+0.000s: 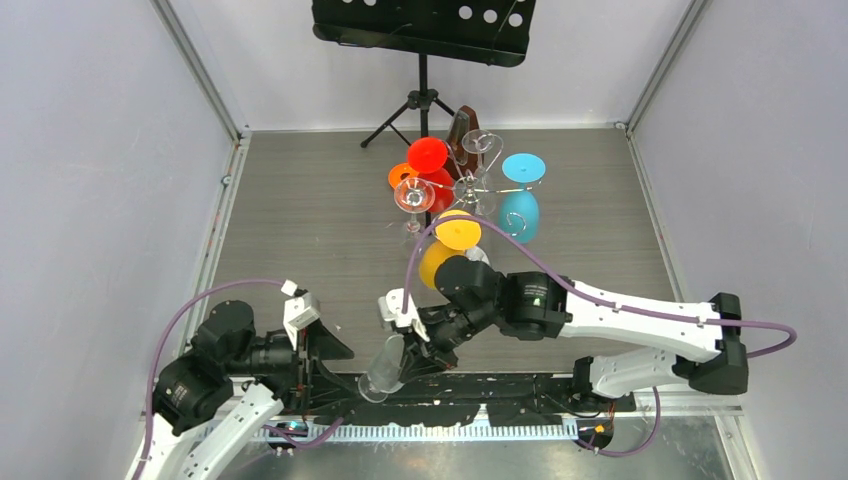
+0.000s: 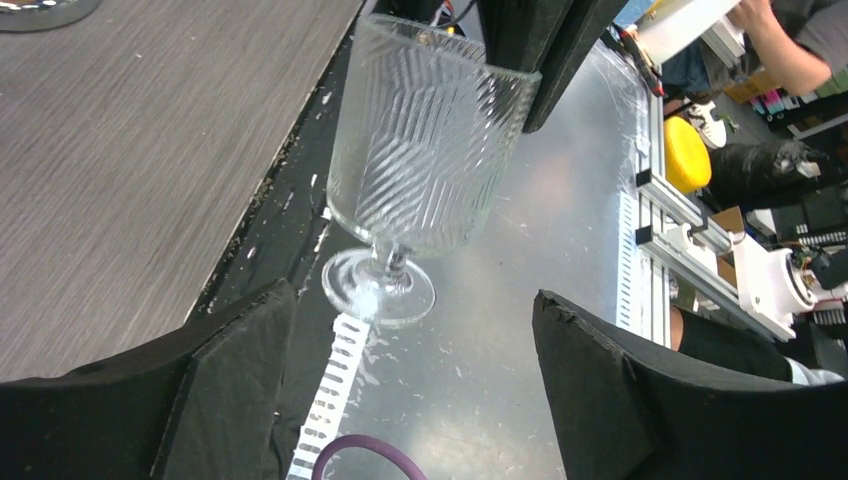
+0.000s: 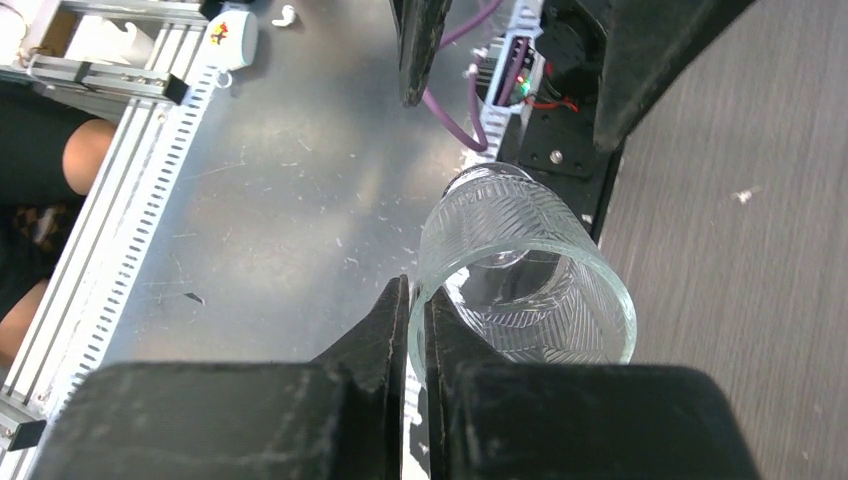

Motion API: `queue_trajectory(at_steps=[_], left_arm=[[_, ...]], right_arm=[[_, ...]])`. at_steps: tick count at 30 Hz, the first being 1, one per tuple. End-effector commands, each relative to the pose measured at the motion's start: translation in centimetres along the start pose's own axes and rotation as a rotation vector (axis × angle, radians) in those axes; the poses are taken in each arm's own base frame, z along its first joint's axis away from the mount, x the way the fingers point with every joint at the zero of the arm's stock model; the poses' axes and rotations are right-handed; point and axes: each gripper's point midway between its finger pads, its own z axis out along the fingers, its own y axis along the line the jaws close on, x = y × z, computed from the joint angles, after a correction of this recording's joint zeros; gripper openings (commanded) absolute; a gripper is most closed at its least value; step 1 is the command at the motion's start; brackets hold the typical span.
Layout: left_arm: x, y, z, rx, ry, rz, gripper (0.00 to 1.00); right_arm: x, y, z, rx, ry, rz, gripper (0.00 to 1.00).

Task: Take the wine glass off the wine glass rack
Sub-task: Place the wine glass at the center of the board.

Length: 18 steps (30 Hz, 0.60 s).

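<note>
My right end effector (image 3: 412,292) pinches the clear ribbed wine glass (image 3: 525,265) by its rim at the near edge of the grey worktop (image 1: 300,220), away from the chrome wire rack (image 1: 470,186); my left end effector (image 2: 398,305) gapes wide.

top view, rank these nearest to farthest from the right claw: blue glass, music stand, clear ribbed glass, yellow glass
1. clear ribbed glass: pinched at its rim by the right claw, by the near edge.
2. yellow glass: near side of the wine glass rack.
3. blue glass: rack's right side.
4. music stand: at the back wall.
</note>
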Motion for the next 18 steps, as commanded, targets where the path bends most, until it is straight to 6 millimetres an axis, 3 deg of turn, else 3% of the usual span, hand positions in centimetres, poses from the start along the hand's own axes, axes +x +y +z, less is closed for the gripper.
queue_trajectory(at_steps=[1,9,18], left_arm=[[-1.8,0.8,-0.1,-0.066,-0.058,0.031,0.89],[-2.4,3.1,0.4,-0.164,-0.058,0.028,0.91],[-4.5,4.9,0.8,-0.244,-0.121,0.028,0.91]], right_arm=[[-2.5,0.5,-3.1,0.104,-0.087,-0.043,0.06],[0.7,-1.0,-8.0,0.387,-0.010,0.146,0.06],[4.8,-3.2,-15.5,0.812,0.026,0.372,0.06]])
